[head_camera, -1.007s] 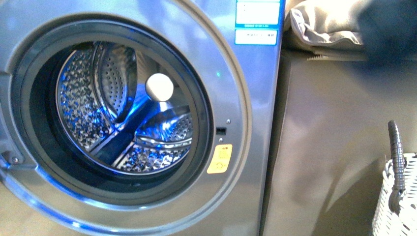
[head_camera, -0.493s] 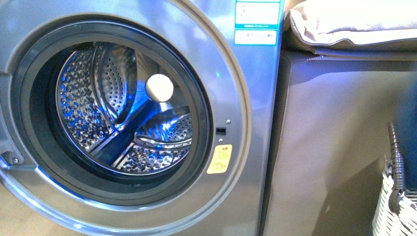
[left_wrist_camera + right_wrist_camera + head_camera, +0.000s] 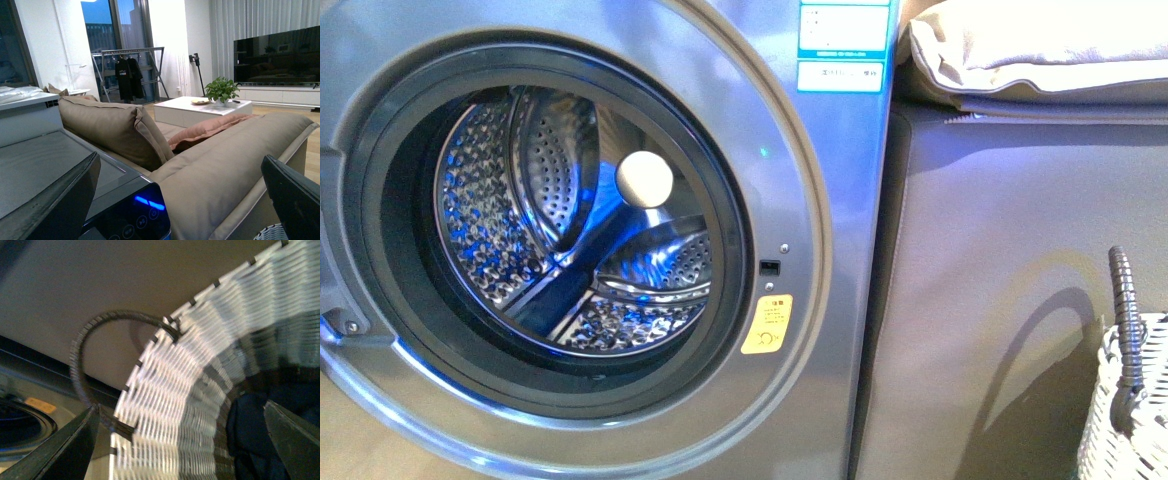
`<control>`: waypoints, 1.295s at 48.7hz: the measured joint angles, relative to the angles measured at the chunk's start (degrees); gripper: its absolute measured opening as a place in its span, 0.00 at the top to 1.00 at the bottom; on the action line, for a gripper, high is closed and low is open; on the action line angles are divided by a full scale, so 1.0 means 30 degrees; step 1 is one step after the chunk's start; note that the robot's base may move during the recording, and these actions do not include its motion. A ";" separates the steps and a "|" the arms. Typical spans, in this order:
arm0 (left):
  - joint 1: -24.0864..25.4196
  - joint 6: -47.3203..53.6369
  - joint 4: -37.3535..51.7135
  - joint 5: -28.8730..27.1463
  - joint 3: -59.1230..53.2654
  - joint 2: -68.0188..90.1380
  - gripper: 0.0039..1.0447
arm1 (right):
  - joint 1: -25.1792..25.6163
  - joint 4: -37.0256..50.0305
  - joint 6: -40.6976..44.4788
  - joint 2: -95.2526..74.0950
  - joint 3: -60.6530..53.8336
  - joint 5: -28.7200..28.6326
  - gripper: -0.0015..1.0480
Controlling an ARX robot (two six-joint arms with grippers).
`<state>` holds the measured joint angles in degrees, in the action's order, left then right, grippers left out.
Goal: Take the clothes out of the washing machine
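Note:
The grey washing machine (image 3: 820, 200) fills the left of the front view, its porthole open onto the steel drum (image 3: 570, 230), where no fabric shows. In the right wrist view the dark navy clothes (image 3: 260, 435) lie inside the woven basket (image 3: 175, 405). My right gripper (image 3: 181, 410) hangs open over the basket's rim, with nothing between its fingers. My left gripper (image 3: 181, 165) is open and empty above the machine's black control panel (image 3: 135, 215) and the sofa arm. Neither gripper shows in the front view.
The tan sofa (image 3: 1000, 300) stands right beside the machine, cushions on top (image 3: 115, 125). The grey-and-white basket (image 3: 1135, 420) with its dark loop handle (image 3: 1125, 330) sits at the lower right. A coffee table (image 3: 195, 107) and clothes rack (image 3: 130, 75) stand further back.
A dark blue blur at the front view's upper right came down the right edge to the basket and is now gone from that view. The machine is unchanged.

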<state>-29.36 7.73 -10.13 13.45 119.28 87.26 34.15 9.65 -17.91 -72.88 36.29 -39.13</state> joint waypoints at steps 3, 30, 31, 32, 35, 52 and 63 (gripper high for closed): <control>0.0000 0.0000 0.0000 -0.0007 0.0000 0.0000 0.06 | -0.0240 0.0313 -0.0495 0.1107 0.0277 -0.0189 0.07; 0.0000 0.0000 0.0000 -0.0007 0.0000 0.0000 0.06 | -0.6768 0.2834 0.2018 1.2983 0.0124 0.7723 0.14; 0.0000 0.0000 0.0000 -0.0007 0.0000 0.0000 0.06 | -0.7337 -0.0284 0.3140 1.3748 0.0517 0.8852 0.21; 0.0000 0.0000 0.0000 -0.0007 0.0000 0.0000 0.06 | -0.7665 -0.2193 0.3956 1.4324 0.0474 0.9362 0.26; 0.0000 0.0000 0.0000 0.0000 0.0000 -0.0007 0.06 | -0.8342 -0.4437 0.5093 1.5446 -0.1188 1.0134 0.41; 0.0386 -0.1464 -0.3111 -0.8174 0.1348 -0.0685 0.06 | -1.1293 -0.2616 0.5916 1.8520 -0.6856 1.2990 0.98; 0.1647 -0.1727 -0.2047 -0.9923 -0.4517 -0.5544 0.06 | -1.1307 -0.2324 0.5923 1.9948 -0.8706 1.2983 0.98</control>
<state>-24.43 2.55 -16.27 -16.32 105.73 70.63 0.23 2.68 -0.14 -13.04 10.17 -0.19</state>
